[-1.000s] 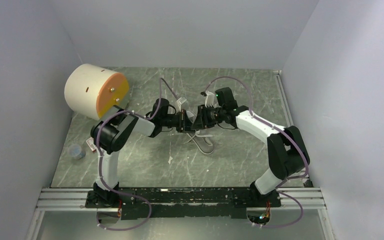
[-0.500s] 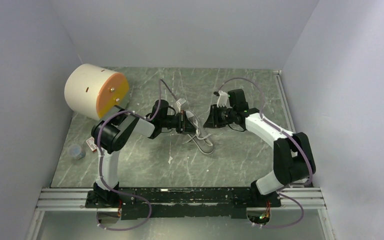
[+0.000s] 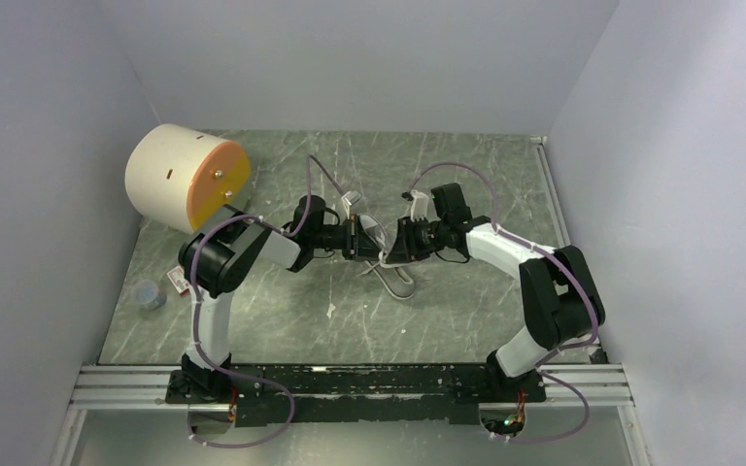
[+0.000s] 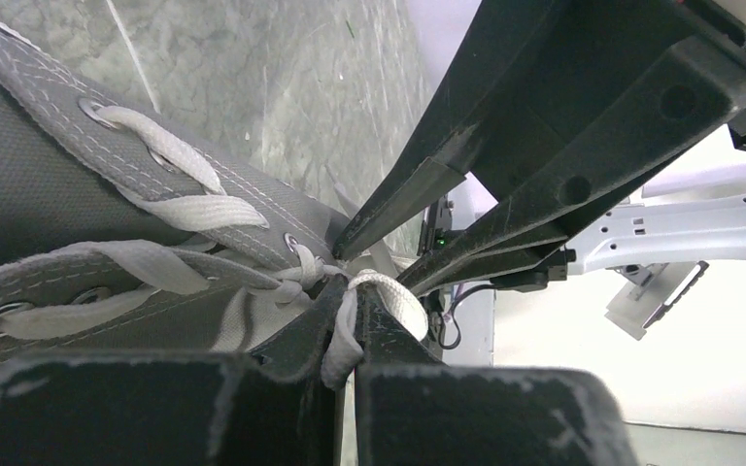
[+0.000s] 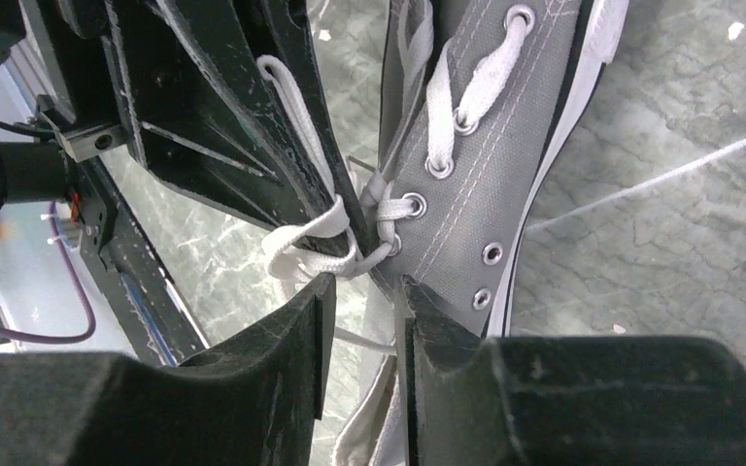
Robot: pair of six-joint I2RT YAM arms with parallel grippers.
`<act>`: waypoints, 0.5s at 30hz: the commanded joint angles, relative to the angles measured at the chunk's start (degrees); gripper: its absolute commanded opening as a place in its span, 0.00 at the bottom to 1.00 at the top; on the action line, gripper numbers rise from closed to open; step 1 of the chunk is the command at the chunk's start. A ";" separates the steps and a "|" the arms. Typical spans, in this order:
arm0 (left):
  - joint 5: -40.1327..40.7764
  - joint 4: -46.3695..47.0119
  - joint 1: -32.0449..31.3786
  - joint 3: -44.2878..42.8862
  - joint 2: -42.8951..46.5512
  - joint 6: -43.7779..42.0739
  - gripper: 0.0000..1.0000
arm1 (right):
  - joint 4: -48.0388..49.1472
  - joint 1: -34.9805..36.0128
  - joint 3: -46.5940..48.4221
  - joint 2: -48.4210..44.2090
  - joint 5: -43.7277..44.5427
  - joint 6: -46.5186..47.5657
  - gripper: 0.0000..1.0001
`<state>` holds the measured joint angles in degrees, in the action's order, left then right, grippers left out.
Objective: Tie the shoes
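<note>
The grey sneaker (image 3: 397,280) with its white sole rim lies mid-table between both grippers. My left gripper (image 3: 363,239) is shut on a loop of white lace (image 4: 394,294) just off the eyelets; in the left wrist view (image 4: 350,296) the lace is pinched between its tips. My right gripper (image 3: 394,245) is open, its tips (image 5: 364,286) close to the laced knot (image 5: 381,209) and the sneaker's grey upper (image 5: 491,155). The left gripper's fingers (image 5: 214,97) and the held lace loop (image 5: 296,248) show in the right wrist view. The right gripper's fingers (image 4: 544,107) fill the left wrist view's upper right.
A large cream drum with an orange face (image 3: 185,177) stands at the back left. A small blue cap (image 3: 149,293) and a small tag (image 3: 175,282) lie at the left edge. Loose lace ends trail on the green marbled table (image 3: 282,320). White walls close in on three sides.
The right gripper pulled back to the right away from the shoe, then came back in close to the left gripper. The left gripper has stayed on the lace.
</note>
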<state>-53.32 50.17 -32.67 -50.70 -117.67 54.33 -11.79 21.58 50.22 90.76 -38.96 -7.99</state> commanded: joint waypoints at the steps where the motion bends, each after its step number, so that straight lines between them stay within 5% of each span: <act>1: -2.13 4.59 -0.07 0.94 -0.94 0.78 0.05 | 2.52 0.39 -0.03 -0.21 -2.08 0.65 0.33; 15: -4.32 8.60 -0.12 1.12 -2.23 2.94 0.05 | 3.63 1.76 1.64 1.83 -2.56 0.67 0.36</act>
<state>-55.16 54.15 -32.67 -50.15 -119.20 56.71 -9.28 22.46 50.26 91.05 -40.80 -7.86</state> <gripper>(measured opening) 0.068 0.377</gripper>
